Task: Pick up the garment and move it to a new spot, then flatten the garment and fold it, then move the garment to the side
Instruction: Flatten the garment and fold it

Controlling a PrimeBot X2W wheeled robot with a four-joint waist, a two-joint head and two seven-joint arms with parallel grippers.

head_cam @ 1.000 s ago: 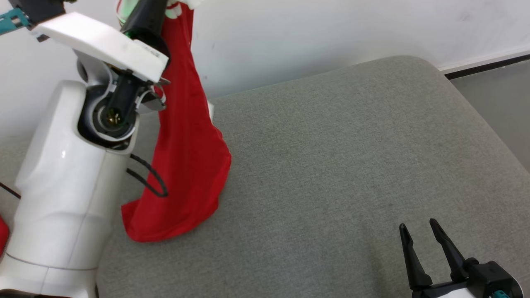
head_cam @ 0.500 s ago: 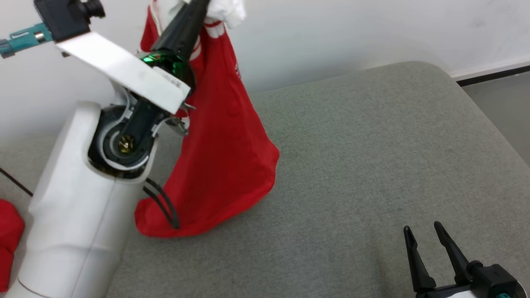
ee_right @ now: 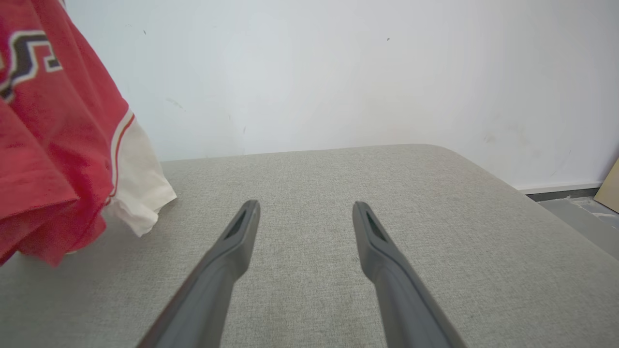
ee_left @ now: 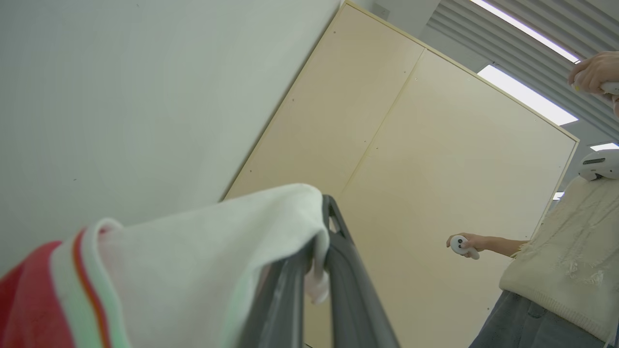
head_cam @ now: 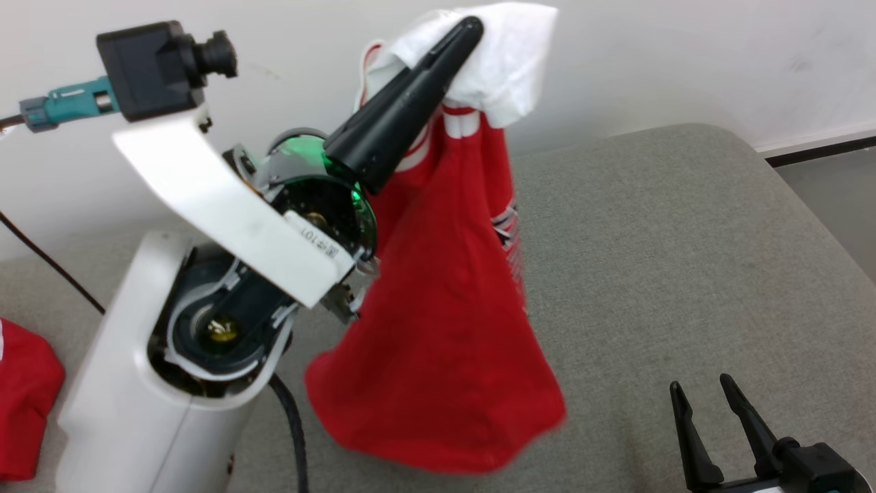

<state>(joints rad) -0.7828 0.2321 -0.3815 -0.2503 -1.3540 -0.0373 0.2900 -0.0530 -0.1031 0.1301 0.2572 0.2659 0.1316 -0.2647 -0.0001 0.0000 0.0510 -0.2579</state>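
Observation:
The garment [head_cam: 445,287] is a red shirt with white sleeves and striped trim. It hangs from my left gripper [head_cam: 465,34], which is raised high and shut on a white sleeve. In the left wrist view the white cloth [ee_left: 208,251] drapes over my left gripper [ee_left: 323,205]. Its red hem [head_cam: 438,445] reaches down to the grey cushion [head_cam: 671,260]. My right gripper [head_cam: 705,394] stands open at the lower right, low over the cushion, holding nothing. The right wrist view shows the hanging garment [ee_right: 53,135] to the left of my right gripper [ee_right: 304,210].
Another red cloth [head_cam: 24,404] lies at the far left edge. A white wall [head_cam: 684,61] backs the cushion, and grey floor [head_cam: 835,185] lies beyond its right edge. A person [ee_left: 556,261] holding controllers stands before a beige cabinet [ee_left: 435,169].
My left arm has swung the hanging garment rightward and nearer the cushion's middle, lifting the white sleeve into view. The head camera has shifted too. The right gripper has stayed put.

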